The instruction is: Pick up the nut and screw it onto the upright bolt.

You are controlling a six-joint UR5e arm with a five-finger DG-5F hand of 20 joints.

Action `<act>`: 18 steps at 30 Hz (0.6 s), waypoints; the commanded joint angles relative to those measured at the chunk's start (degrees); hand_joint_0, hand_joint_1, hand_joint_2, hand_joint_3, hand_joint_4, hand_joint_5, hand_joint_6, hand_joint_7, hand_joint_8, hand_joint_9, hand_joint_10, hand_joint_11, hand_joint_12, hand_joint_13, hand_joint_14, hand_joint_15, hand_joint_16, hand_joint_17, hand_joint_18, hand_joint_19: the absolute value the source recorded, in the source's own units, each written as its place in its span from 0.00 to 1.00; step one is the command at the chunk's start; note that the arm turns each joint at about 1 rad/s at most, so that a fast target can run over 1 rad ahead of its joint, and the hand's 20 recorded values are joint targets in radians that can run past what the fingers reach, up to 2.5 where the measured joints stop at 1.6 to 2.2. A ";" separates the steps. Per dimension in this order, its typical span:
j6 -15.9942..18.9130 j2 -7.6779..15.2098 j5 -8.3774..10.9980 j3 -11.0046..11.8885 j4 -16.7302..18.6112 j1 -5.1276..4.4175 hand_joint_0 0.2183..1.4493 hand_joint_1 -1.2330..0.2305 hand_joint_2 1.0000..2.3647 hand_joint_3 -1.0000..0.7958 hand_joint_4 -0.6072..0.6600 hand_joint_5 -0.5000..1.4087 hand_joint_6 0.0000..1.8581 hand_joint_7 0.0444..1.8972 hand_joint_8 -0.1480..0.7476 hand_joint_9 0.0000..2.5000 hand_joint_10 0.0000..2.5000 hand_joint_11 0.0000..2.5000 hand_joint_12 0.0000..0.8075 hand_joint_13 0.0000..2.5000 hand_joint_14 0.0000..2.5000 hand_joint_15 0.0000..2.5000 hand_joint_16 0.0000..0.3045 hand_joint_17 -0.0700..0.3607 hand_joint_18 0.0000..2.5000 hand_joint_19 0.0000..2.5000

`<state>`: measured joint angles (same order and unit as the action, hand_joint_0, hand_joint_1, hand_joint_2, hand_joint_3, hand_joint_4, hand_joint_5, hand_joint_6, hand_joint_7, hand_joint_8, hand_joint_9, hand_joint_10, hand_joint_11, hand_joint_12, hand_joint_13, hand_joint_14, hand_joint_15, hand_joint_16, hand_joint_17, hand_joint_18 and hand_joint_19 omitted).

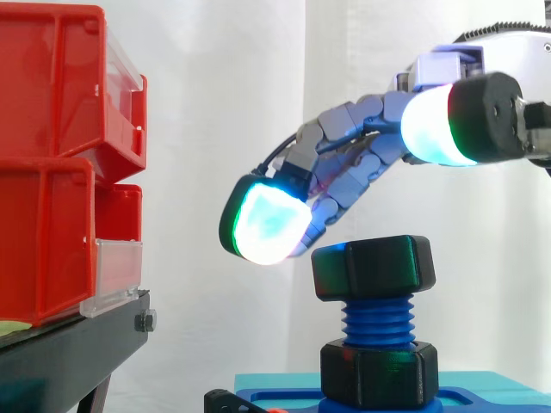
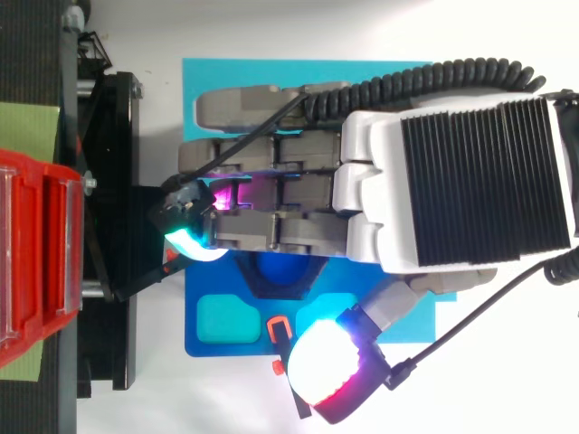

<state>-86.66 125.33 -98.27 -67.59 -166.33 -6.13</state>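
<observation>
- Sitting at the top of the upright blue bolt (image 1: 377, 320), the black hexagonal nut (image 1: 374, 267) is on the first turns of thread. Bare thread shows between it and a second black hex piece (image 1: 379, 374) at the bolt's foot.
- The bolt stands on a blue fixture plate (image 2: 237, 345).
- The nut looks like stiff, light plastic with smooth flat faces, so it should neither crush nor weigh much, but it could slip under soft pads. Opposite flats, taken from the sides, look like the best hold. The coarse thread should turn easily if the nut is kept level.
- The hand (image 1: 344, 185) hovers over the nut, loosely spread with its fingers only slightly bent, and it holds nothing.
- A white-cyan fingertip (image 1: 267, 225) hangs just beside the nut's upper left corner, apparently apart from it. The thumb pad (image 1: 439, 125) is held wide, up and to the right.
- Red bins (image 1: 52, 172) on a black stand (image 1: 77, 344) lie well apart to the left.
</observation>
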 commanded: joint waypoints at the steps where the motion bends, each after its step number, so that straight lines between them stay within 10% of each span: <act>1: -0.08 0.00 0.01 -0.09 -1.36 0.24 0.22 0.79 0.00 0.28 0.65 0.20 0.27 0.41 0.40 0.24 0.00 0.00 0.33 0.15 0.00 0.00 0.10 0.31 0.03 0.00; 18: -0.08 0.00 -0.34 0.00 -1.98 1.39 0.23 0.78 0.00 0.28 0.66 0.22 0.27 0.58 0.41 0.26 0.00 0.00 0.32 0.16 0.00 0.00 0.09 0.31 0.04 0.00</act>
<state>-86.83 125.33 -98.61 -67.60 -168.32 -5.05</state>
